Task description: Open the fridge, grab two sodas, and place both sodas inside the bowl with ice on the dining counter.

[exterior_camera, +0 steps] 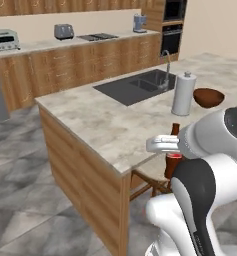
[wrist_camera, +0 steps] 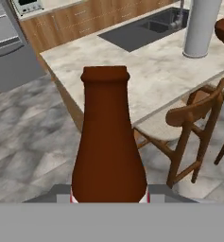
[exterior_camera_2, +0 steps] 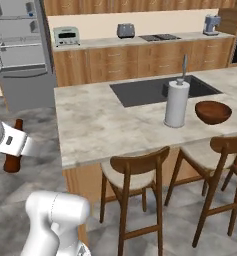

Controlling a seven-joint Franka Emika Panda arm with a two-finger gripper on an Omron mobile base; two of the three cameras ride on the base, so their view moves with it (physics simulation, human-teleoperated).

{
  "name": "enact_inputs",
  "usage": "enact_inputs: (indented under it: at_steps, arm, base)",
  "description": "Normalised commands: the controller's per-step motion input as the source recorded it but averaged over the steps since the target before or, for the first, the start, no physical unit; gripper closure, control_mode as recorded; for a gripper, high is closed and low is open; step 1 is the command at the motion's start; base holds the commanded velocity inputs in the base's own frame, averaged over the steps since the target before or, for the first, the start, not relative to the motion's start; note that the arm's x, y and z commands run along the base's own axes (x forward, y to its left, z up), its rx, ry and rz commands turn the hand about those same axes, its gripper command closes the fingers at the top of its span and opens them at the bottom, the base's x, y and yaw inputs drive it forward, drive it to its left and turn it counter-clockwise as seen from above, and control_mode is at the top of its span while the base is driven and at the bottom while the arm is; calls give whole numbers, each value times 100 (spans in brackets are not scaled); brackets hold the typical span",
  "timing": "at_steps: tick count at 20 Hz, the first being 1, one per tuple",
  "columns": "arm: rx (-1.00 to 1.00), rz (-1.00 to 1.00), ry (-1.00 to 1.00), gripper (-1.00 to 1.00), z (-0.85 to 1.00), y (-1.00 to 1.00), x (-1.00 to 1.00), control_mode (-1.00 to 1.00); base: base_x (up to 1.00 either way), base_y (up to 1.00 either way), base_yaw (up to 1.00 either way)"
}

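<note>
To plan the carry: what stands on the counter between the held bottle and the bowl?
In the right base view, the paper towel roll stands between the bottle and the bowl.

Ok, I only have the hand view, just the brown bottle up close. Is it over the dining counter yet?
Observer: No. The tool holds the bottle above the floor, off the dining counter's edge.
Operator: Where's the bowl?
Observer: The bowl stands on that counter beside the paper towel roll, not touching it.
Operator: And the fridge?
Observer: The fridge stands open, with its shelves showing.
</note>
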Motion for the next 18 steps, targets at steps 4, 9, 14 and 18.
enact_inputs:
  at_steps: [4, 9, 14, 18]
  arm:
    - [0, 0, 0, 100, 0, 0, 0, 100]
    - [0, 0, 0, 100, 0, 0, 0, 100]
    - [0, 0, 0, 100, 0, 0, 0, 100]
    - [0, 0, 0, 100, 0, 0, 0, 100]
  base:
    - [22, -100, 0]
    - [25, -100, 0]
    - [27, -100, 0]
    - [28, -100, 0]
